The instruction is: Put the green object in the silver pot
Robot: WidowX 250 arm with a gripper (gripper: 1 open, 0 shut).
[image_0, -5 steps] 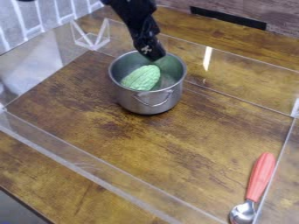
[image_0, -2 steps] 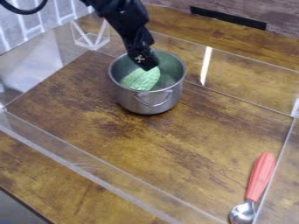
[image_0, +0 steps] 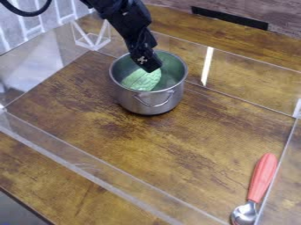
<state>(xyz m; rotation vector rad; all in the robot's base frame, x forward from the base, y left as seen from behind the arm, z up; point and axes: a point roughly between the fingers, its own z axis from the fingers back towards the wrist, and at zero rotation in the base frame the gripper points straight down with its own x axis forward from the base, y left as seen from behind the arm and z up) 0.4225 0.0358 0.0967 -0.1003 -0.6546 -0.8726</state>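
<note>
1. Green object (image_0: 143,80) = in silver pot (image_0: 150,101), low inside the walls, partly hidden by the claw. Light green, bumpy surface, oval.
2. Claw (image_0: 147,63) = open, over the pot mouth, pointing down, just above/beside the green obj. Can't tell if it's touching.
3. Arm (image_0: 121,19) = black, comes in from upper L of pic, slants down to the pot. Dark cable (image_0: 26,12) loops at top L corner.
4. Pot = upright on brown wood table (image_0: 153,154), toward the far side. Shiny steel, round, straight walls; wire-like handle on the near side.
5. Spoon (image_0: 261,180) = well apart from pot, near R edge of pic. Red handle points to the far side, metal bowl end nearest the cam, lying on table.
6. Clear plastic barrier (image_0: 88,171) = runs around the work area; pot + spoon both inside it. Wood shows thru it.
7. White strip (image_0: 209,61) = far side, a bit R of pot, approx upright in pic.
</note>
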